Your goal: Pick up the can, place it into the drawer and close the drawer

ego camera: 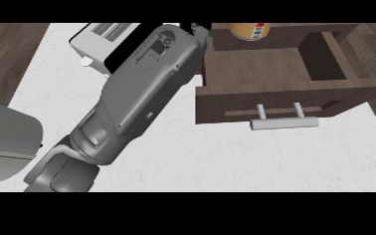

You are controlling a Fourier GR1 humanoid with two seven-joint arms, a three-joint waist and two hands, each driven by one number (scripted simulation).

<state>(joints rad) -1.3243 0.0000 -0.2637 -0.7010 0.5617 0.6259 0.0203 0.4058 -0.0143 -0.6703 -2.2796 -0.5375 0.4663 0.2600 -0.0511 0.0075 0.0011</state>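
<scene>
Counter [220, 164] carries our open drawer [257, 72] by its right edge; a toaster [99, 37] sits at the far edge. Forearm [132, 99] reaches toward the drawer's far-left corner, hand [197, 30] mostly hidden, fingers we cannot tell. Can [248, 30] is held above the drawer's far end, just right of the hand; likely light, rigid, slippery, best held around its sides.

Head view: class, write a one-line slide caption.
Can is held above the open drawer while a grey forearm stretches across the counter.
</scene>
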